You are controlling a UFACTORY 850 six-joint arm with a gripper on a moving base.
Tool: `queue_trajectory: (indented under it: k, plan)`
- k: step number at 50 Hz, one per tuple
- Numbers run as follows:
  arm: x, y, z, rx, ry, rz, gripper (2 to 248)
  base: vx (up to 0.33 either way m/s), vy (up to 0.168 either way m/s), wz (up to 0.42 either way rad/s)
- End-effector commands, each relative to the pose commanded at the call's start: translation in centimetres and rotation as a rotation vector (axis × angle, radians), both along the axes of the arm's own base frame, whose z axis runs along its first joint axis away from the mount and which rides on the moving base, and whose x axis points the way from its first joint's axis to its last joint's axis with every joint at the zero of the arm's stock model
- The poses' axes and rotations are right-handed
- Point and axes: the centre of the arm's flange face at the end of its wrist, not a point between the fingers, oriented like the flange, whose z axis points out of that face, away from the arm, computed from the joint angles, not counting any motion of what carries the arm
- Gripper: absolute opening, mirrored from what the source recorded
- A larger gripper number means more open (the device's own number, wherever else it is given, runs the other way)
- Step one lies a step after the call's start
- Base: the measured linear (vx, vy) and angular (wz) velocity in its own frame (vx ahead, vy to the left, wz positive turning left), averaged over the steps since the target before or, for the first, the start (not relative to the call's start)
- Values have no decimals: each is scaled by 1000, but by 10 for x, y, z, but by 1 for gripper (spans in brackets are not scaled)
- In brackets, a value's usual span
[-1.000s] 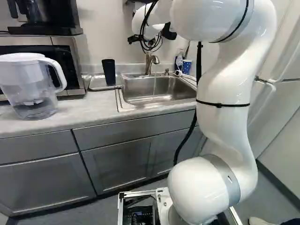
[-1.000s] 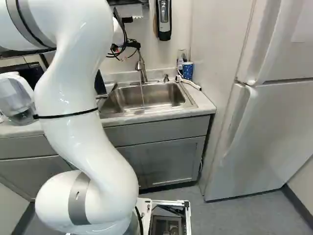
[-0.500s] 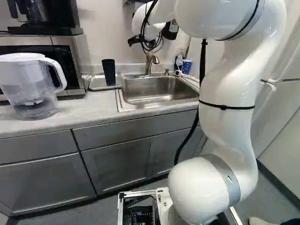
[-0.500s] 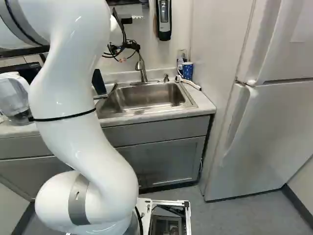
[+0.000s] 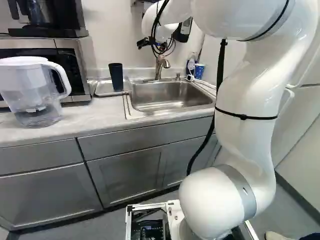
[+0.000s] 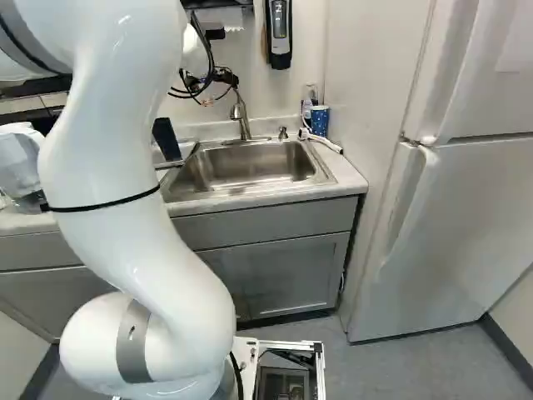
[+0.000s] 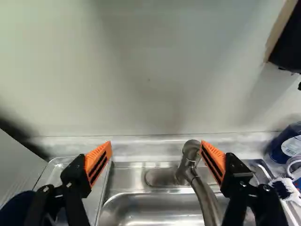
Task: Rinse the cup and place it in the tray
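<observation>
Rising from its lowest joint, your arm [image 5: 247, 100] bent back on itself in a tall white curve, then reached forward high over the counter [image 5: 82, 117]. It brought the gripper [image 5: 160, 46] up by the wall, close above the faucet [image 5: 159, 67]. In the wrist view you had the gripper [image 7: 155, 148] aimed at the wall, its two fingers spread wide, orange pads [image 7: 99, 162] well apart, gripping nothing. The faucet's top showed between them, nearer one pad.

Your dark cup [image 5: 116, 77] stood upright in the metal tray [image 5: 104, 89], beside the sink [image 5: 167, 97] at its left. A blue patterned cup [image 6: 320, 121] stood behind the sink's right corner. Near it, you had a blue bottle [image 7: 278, 149] bearing a white label with small print.
</observation>
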Motion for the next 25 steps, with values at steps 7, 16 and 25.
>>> queue_trajectory:
  k: [7,16,25]
  plan:
    - [-5,-3,1,1,-4,-3,247,0,0,0]
    - [-17,-10,3,1,-8,-11,247,0,0,0]
    - [-33,-20,4,2,-10,-23,247,0,0,0]
